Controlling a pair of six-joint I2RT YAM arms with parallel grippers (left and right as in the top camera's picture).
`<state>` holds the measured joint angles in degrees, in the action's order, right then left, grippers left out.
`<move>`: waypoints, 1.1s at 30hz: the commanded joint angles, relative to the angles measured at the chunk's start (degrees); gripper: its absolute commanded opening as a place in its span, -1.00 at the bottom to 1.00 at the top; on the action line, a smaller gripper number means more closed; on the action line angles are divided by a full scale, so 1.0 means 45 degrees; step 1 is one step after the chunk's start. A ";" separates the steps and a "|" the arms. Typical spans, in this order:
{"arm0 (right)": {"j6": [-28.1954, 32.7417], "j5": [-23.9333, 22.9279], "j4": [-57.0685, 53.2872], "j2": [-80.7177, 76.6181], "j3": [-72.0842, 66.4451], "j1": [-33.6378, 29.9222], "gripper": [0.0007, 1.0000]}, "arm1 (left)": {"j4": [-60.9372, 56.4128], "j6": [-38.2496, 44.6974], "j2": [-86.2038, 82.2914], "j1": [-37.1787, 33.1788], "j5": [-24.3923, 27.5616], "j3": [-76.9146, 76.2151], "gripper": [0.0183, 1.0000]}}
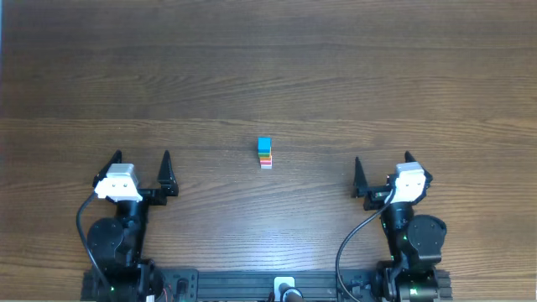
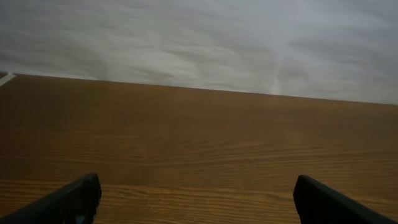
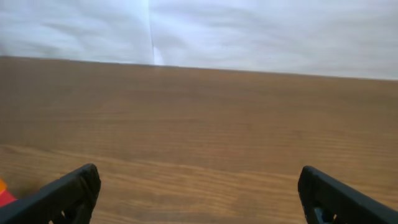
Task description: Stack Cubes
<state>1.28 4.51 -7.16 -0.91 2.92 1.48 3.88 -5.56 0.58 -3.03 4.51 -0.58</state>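
Observation:
A small stack of cubes [image 1: 265, 153] stands in the middle of the wooden table [image 1: 268, 75], blue on top, then green, orange and a pale one at the bottom. My left gripper [image 1: 140, 161] rests open near the left arm's base, well to the left of the stack. My right gripper [image 1: 383, 164] rests open near the right arm's base, well to the right of it. Nothing lies between either pair of fingers. In the right wrist view a sliver of an orange-red cube [image 3: 4, 193] shows at the picture's edge beside one finger [image 3: 65, 194].
Bare wood surrounds the stack on all sides. A white wall [image 2: 199, 37] rises behind the table's far edge in both wrist views. The arm bases and a black rail [image 1: 268, 285] run along the near edge.

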 commanded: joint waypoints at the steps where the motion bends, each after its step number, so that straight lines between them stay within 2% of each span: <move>1: 0.0024 -0.0272 0.1127 0.0131 -0.0588 -0.0010 0.99 | 0.0044 0.0146 -0.0092 -0.0058 0.0087 0.0053 1.00; 33: 0.0019 -0.0257 0.0690 0.0117 -0.0583 -0.0010 0.98 | 0.0044 0.0146 -0.0092 -0.0058 0.0087 0.0053 1.00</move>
<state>1.32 3.97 -4.03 -0.84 0.80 1.48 3.88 -5.56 0.58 -3.03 4.54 -0.58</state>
